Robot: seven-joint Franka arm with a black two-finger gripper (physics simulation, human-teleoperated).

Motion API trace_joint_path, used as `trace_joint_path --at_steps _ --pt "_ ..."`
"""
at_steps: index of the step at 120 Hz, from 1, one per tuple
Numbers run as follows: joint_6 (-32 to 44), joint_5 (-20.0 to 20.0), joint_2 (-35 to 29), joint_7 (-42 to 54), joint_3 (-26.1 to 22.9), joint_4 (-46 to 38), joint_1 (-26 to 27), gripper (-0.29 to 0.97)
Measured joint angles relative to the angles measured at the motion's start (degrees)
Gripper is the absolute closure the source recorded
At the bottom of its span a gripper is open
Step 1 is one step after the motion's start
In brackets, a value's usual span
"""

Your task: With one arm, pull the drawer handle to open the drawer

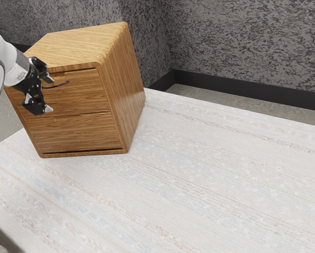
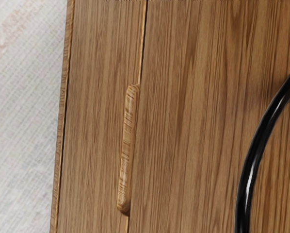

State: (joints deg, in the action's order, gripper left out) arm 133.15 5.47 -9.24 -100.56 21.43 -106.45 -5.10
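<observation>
Two fingers of the black gripper (image 1: 50, 95) stand wide apart, one above the other, holding nothing. The thin black handle (image 1: 60, 84) lies just under the upper finger, and its near end is hidden behind the hand. In the wrist view this handle (image 2: 251, 160) shows as a curved bar cut off at the edge, so I cannot tell whether a finger touches it. Its long axis runs sideways across the upper drawer (image 1: 78, 95), a little below the cabinet's top edge, and it bows out toward the gripper. That drawer front looks level with the lower drawer (image 1: 73, 132). A small wooden grip (image 2: 128, 150) sits along the seam between them. Beyond the gripper are the cabinet (image 1: 120, 79), then the pale table (image 1: 199, 174), then the grey wall (image 1: 242, 37).
</observation>
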Motion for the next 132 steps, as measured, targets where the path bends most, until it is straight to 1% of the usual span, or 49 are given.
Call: trace_joint_path --at_steps 20,57,76,98,121,132 --pt "0.1 -0.3 0.8 -0.6 0.9 0.8 -0.1 0.00" --pt "0.2 -0.5 3.5 -1.3 0.9 1.9 0.0 0.00" --pt "0.4 -0.8 3.7 -1.6 0.9 1.8 0.4 0.00" --pt "0.8 -1.0 2.6 -2.0 0.9 -0.5 0.6 0.00" --pt "0.3 -1.2 -1.6 -2.5 0.2 -3.6 0.7 0.00" --pt "-0.3 -0.6 -4.2 -2.7 0.1 -6.0 0.4 0.00"
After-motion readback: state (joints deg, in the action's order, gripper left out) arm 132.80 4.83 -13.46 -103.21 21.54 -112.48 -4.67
